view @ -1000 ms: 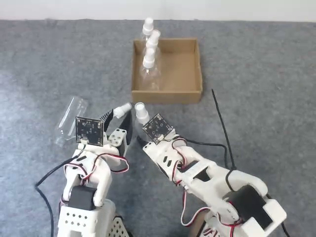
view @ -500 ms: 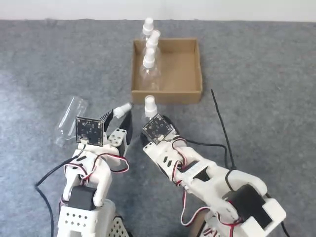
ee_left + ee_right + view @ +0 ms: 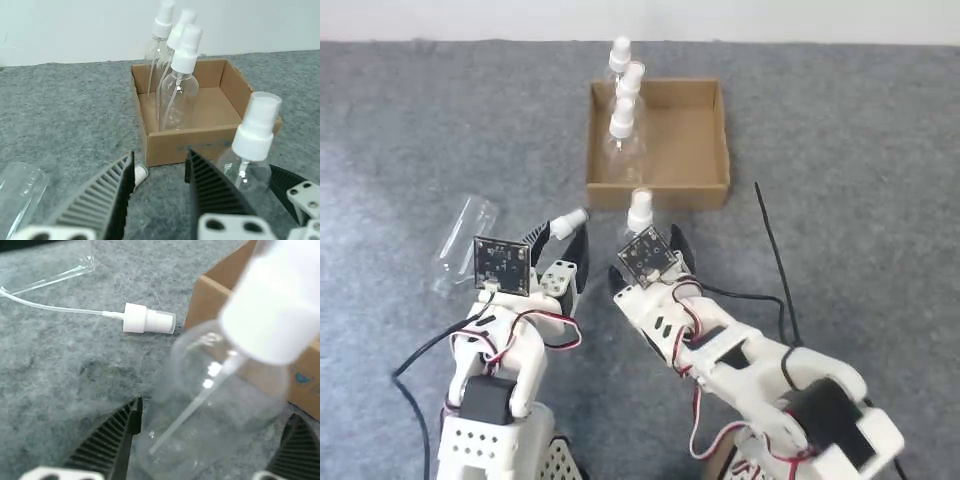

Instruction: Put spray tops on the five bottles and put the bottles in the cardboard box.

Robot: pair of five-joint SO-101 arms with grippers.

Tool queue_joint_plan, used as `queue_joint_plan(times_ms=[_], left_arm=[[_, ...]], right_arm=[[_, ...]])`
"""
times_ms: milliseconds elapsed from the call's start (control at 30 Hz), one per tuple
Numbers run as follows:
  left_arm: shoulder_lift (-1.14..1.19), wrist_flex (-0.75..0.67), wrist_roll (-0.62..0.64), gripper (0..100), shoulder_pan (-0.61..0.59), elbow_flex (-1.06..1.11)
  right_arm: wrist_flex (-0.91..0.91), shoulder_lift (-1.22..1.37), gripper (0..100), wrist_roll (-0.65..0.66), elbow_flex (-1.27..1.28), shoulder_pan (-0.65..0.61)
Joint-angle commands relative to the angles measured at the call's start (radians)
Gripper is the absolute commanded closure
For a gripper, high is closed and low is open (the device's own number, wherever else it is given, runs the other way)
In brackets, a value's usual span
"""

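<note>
The cardboard box holds three clear bottles with white spray tops along its left wall. Just in front of the box, my right gripper is open around a fourth topped bottle, standing on the carpet. My left gripper stands open over a loose spray top lying on the carpet. A bare bottle lies on its side to the left.
Grey carpet covers the table. A black cable runs along the right arm's right side. The right half of the box has open floor. The two grippers are close together in front of the box.
My right gripper has carried the topped bottle to the right and toward the box's front wall. The left arm and the loose spray top have stayed put.
</note>
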Motion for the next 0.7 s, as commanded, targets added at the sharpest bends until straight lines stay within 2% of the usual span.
queue_joint_plan(times_ms=[0, 667], left_arm=[[-0.012, -0.029, -0.005, 84, -0.008, -0.018], [-0.012, -0.028, -0.005, 84, -0.008, -0.025]], right_arm=[[-0.016, -0.119, 61.8, -0.018, 0.021, 0.016], [-0.022, -0.105, 61.8, -0.011, 0.0, 0.013]])
